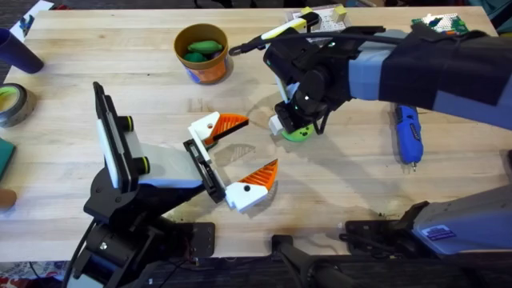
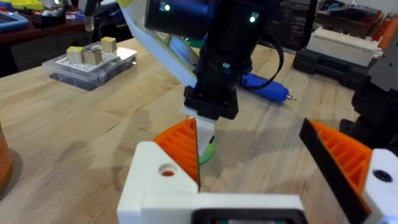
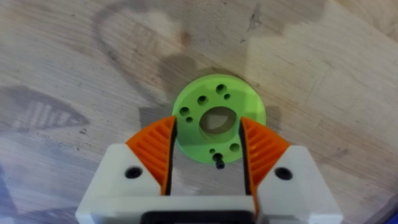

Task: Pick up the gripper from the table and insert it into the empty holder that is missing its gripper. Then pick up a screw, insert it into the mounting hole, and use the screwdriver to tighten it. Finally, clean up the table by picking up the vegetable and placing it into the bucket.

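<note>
A lime-green disc with a centre hole lies at the table's middle (image 1: 302, 134). My right gripper (image 3: 208, 121) reaches in from the right and stands over it (image 1: 292, 126), its orange pads (image 3: 155, 146) above the disc. A little nearer, my left gripper (image 1: 240, 156) hangs open with nothing between its white fingers, pointing toward the disc (image 2: 208, 153). The bucket (image 1: 202, 70), yellow-rimmed and orange with a blue patch, stands at the back left of centre and holds a darker green lump (image 1: 203, 50). The blue screwdriver (image 1: 409, 134) lies to the right.
A clear box (image 1: 320, 18) with small blocks sits at the back edge, beside a yellow-edged part of my right arm. A dark blue cup (image 1: 16, 50) and a tape roll (image 1: 11, 104) stand at the far left. Bare wood lies between the bucket and the disc.
</note>
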`<action>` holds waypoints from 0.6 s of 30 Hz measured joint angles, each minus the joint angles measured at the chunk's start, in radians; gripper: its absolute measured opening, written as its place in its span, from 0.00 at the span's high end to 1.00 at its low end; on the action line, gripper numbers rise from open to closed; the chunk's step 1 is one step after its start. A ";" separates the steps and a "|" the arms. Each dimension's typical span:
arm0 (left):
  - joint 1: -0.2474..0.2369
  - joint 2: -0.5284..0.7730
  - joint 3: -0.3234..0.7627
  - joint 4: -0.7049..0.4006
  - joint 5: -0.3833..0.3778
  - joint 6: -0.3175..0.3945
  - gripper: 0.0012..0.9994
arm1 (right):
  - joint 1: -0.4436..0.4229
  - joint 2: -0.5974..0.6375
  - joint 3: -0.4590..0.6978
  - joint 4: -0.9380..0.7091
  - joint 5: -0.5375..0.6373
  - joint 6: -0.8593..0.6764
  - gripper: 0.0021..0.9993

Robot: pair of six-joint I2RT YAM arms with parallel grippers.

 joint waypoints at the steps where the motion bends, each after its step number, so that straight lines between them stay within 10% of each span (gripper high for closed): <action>1: 0.000 0.003 0.001 0.010 -0.001 0.000 0.01 | 0.002 0.000 0.000 0.002 0.000 0.005 0.44; 18: 0.000 0.006 0.002 0.012 -0.001 -0.001 0.01 | 0.002 -0.272 0.235 -0.321 0.026 0.053 0.44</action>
